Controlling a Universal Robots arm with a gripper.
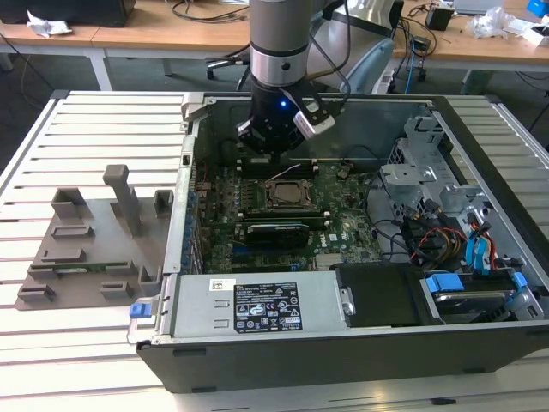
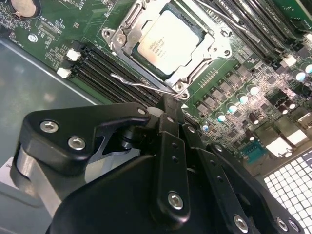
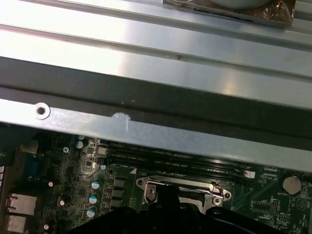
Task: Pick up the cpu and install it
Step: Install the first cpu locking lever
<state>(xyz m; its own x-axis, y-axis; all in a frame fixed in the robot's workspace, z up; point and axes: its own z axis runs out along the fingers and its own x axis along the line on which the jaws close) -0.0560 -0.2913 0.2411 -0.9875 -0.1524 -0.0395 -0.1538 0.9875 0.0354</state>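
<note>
The cpu (image 2: 168, 41), a pale silvery square, lies flat inside the metal socket frame (image 2: 195, 63) on the green motherboard (image 2: 58, 29). In the exterior view the cpu (image 1: 288, 192) sits mid-board in the open computer case. My gripper (image 1: 273, 148) hangs just beyond the socket, toward the case's far wall. In the second wrist view my gripper (image 2: 168, 105) is shut with nothing in it, its tip close to the socket's thin wire lever (image 2: 141, 85). The first wrist view has the gripper (image 3: 168, 197) in front of the socket frame (image 3: 183, 187).
A grey slotted fixture (image 1: 94, 240) lies on the table at the exterior view's left. Inside the case are the power supply (image 1: 257, 305), a drive cage (image 1: 437, 184) with cables (image 1: 446, 240), and memory slots (image 2: 107, 68). The case's far wall (image 3: 146, 131) runs close behind the gripper.
</note>
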